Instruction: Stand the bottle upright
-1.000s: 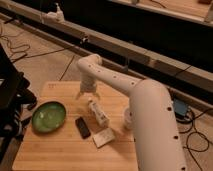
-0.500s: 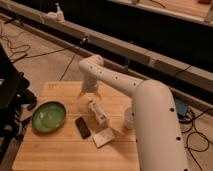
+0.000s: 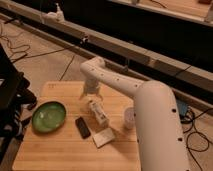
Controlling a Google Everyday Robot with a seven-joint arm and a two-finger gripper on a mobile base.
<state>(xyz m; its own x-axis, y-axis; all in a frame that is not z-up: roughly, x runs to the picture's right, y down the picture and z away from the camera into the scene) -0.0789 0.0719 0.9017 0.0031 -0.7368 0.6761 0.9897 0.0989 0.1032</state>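
Claw (image 3: pixel 91 96) open, just abv far end of bottle (image 3: pixel 99 114) lying flat on table (image 3: pixel 55 145).

Light honey-toned wooden table (image 3: pixel 60 150). White bottle (image 3: pixel 98 112) with a greyish printed label. Whitish-grey gripper (image 3: pixel 91 95) just above the bottle's far end, at the tip of a glossy white arm (image 3: pixel 155 115) dotted with small dark spots. Bright green bowl (image 3: pixel 49 116), darker toward the rim. Black bar (image 3: pixel 83 127). Flat white block (image 3: pixel 104 137). Pale off-white cup (image 3: pixel 129 118). Dull tan floor (image 3: pixel 45 70) crossed by thin black cables (image 3: pixel 55 50). Black panels (image 3: pixel 150 25) behind.
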